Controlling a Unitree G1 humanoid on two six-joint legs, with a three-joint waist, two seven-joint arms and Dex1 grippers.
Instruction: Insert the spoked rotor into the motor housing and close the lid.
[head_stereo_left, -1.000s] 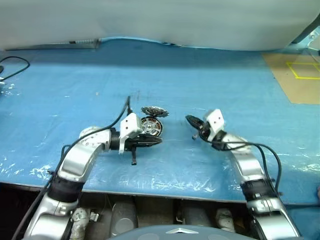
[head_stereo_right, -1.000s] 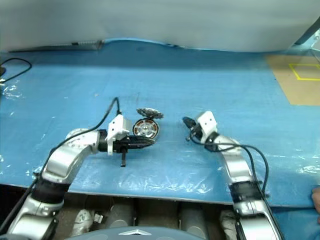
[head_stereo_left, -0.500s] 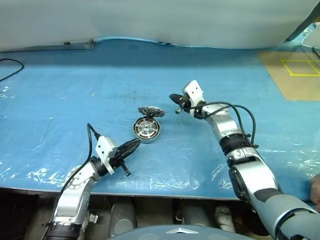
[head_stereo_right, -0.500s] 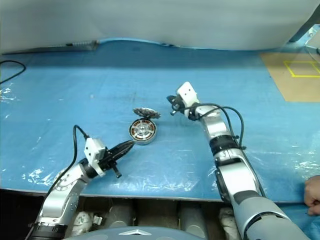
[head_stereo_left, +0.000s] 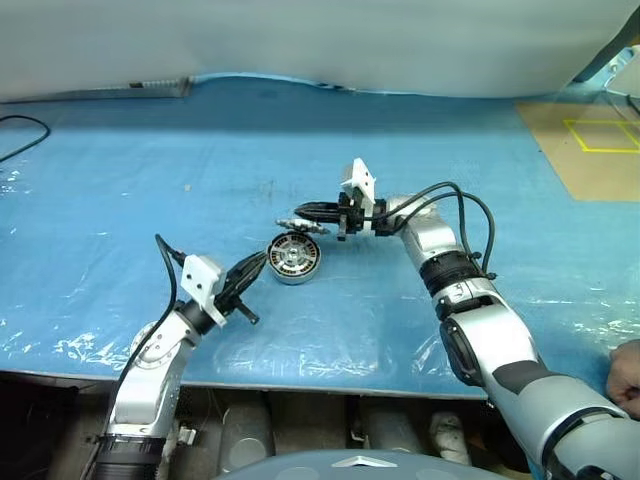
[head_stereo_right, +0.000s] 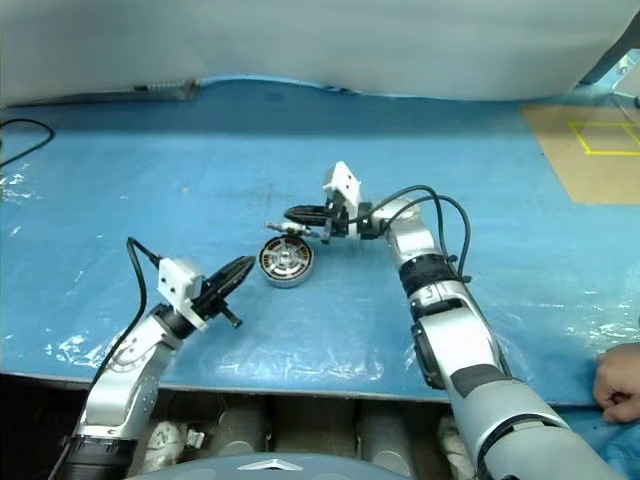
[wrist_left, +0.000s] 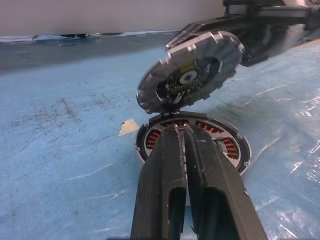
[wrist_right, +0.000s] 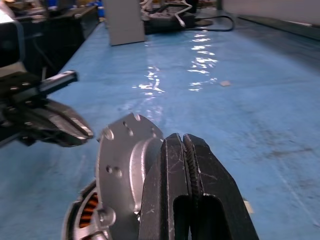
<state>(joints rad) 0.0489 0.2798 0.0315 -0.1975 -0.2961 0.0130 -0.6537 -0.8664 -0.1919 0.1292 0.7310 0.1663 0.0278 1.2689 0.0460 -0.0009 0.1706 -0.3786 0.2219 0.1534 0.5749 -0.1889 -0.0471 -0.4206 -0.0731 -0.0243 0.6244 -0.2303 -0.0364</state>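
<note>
The left claw (head_stereo_left: 256, 266) is fully closed, its two fingers (wrist_left: 186, 165) pressed together with nothing between them. It hangs just beside the housing (head_stereo_left: 294, 257) on the near-left side, tips aimed at it but apart from it.

The right claw (head_stereo_left: 302, 212) is also fully closed. Its tips reach in from the far-right side of the housing and lie against the back of the lid (wrist_left: 190, 71). Whether they pinch its edge or only press on it, I cannot tell.

The housing sits flat on the blue table (head_stereo_left: 120, 200) with its open top up, the copper windings (wrist_left: 226, 146) showing in a ring inside. The lid stands tilted above the housing's far edge, its toothed rim clear of the table on the high side and its low edge at or near the housing's rim. Its inner face, with a small hub in the middle, is turned toward the left claw.

Count: one housing, one lid, two claws. A small pale scrap (wrist_left: 128, 127) lies on the table just beside the housing. A person's hand (head_stereo_right: 618, 384) rests at the table's near edge, well apart from the housing, on the right.
</note>
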